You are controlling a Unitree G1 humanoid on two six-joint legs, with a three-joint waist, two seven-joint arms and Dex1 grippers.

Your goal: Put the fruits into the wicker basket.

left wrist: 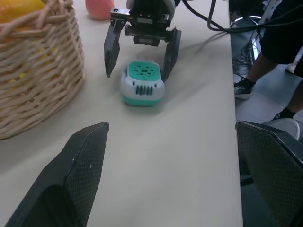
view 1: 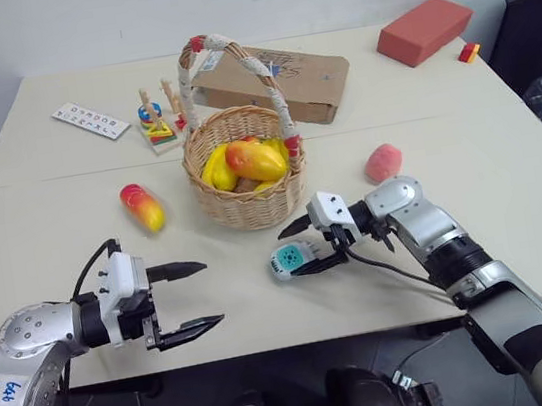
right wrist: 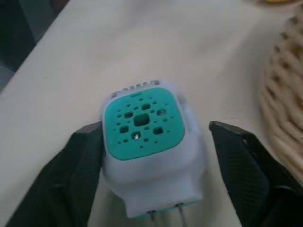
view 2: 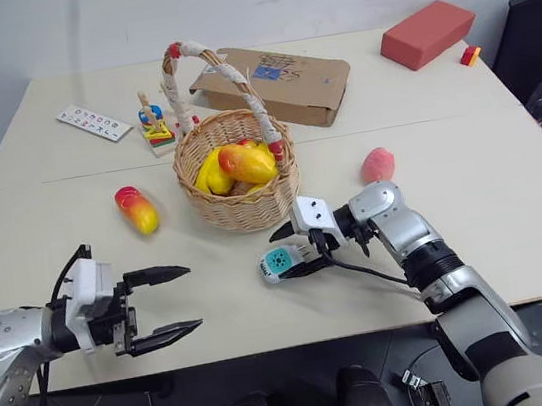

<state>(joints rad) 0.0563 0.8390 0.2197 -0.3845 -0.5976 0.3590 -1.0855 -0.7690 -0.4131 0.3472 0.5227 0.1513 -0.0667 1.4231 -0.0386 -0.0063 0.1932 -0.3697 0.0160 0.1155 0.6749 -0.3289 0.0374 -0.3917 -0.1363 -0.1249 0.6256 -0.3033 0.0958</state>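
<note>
- my right tool (view 1: 310, 248) reaches in from the right and straddles the white and teal gadget (view 1: 290, 259) on the tabletop (view 1: 74, 241), just near of the basket (view 1: 245, 181). its jaws stand apart on either side of the gadget; one finger (right wrist: 83, 156) looks to be against it, the other has a gap, so i see no firm grip.
- my left tool (view 1: 186, 301) is at the near left, jaws wide open, holding nothing, pointing right toward the gadget.
- the basket sits mid-tabletop with yellow and red-yellow fruit (view 1: 255, 160) inside.
- a red-to-yellow mango (view 1: 141, 207) lies on the tabletop left of the basket, apart from it.
- the pink peach (view 1: 383, 162) lies right of the basket, just far of my right arm.
- far side: a cardboard box (view 1: 280, 86) behind the basket, a red block (view 1: 423, 30) far right, a stacking toy (view 1: 155, 118) and a white card (view 1: 90, 120) far left.
</note>
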